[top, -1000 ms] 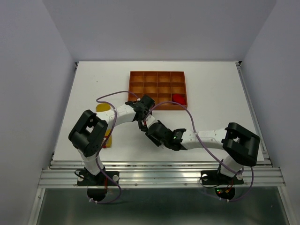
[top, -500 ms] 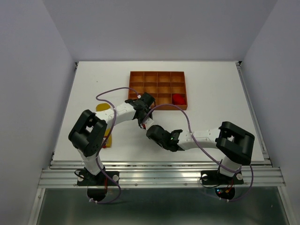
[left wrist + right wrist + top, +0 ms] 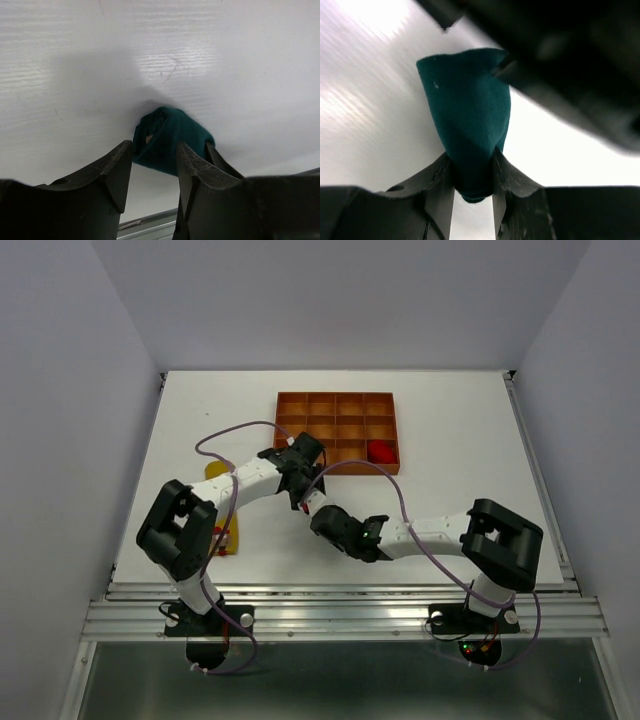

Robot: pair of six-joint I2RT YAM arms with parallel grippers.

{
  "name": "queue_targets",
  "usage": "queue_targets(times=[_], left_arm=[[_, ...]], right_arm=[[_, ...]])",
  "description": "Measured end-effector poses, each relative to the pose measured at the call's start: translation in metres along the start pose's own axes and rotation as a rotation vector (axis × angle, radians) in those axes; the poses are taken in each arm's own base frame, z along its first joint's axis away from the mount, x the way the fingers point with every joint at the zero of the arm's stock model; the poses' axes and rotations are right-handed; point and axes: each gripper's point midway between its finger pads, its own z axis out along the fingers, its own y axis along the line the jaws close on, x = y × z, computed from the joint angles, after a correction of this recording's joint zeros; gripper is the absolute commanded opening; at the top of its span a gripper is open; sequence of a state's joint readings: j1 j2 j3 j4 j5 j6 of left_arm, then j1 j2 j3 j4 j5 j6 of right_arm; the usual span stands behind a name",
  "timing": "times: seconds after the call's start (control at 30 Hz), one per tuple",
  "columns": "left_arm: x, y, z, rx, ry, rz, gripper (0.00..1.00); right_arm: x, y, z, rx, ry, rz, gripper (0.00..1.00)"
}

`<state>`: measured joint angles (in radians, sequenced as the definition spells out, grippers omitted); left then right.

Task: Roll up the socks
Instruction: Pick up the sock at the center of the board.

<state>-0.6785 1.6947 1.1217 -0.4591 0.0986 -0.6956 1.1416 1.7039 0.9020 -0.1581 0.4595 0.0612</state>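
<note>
Right hand (image 3: 473, 176) pinches the teal sock (image 3: 465, 115) low over the counter (image 3: 225, 60), left hand (image 3: 154, 161) spread just short of it, maybe touching; top view hides it, shows only the red sock (image 3: 380, 451) in the tray (image 3: 300, 400).

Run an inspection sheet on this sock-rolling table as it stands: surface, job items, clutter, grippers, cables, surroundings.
Surface: white table, no spills seen.
Job's things: teal sock bunched mid-table; red sock in a right-column compartment of the tray; yellow sock at the left, partly under the left arm.
Clutter: nothing seen beyond the orange tray.
Grippers: left gripper open, tips at the teal sock; right gripper shut on the teal sock.
Cables: a purple cable loops off each arm; the right one appears to cross the tray's near edge.
Surroundings: grey walls on three sides, metal rail at the near edge.
</note>
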Motion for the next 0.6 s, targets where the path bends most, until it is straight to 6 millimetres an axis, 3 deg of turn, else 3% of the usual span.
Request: queue_targets(times=[0.17, 0.27, 0.37, 0.43, 0.6], left_arm=[[-0.029, 0.008, -0.023, 0.023, -0.078, -0.059, 0.53], [-0.059, 0.011, -0.045, 0.045, -0.154, -0.099, 0.53], [-0.104, 0.009, -0.087, 0.096, -0.298, -0.133, 0.54], [-0.121, 0.009, -0.112, 0.122, -0.369, -0.140, 0.54], [-0.135, 0.022, -0.141, 0.132, -0.448, -0.169, 0.54]], right_arm=[[-0.014, 0.002, -0.011, -0.036, -0.047, 0.030, 0.02], [-0.008, 0.003, -0.015, -0.051, -0.019, 0.030, 0.01], [-0.005, 0.002, -0.016, -0.058, -0.005, 0.037, 0.01], [-0.005, 0.000, -0.018, -0.067, -0.004, 0.051, 0.01], [-0.009, -0.006, -0.021, -0.059, -0.011, 0.087, 0.01]])
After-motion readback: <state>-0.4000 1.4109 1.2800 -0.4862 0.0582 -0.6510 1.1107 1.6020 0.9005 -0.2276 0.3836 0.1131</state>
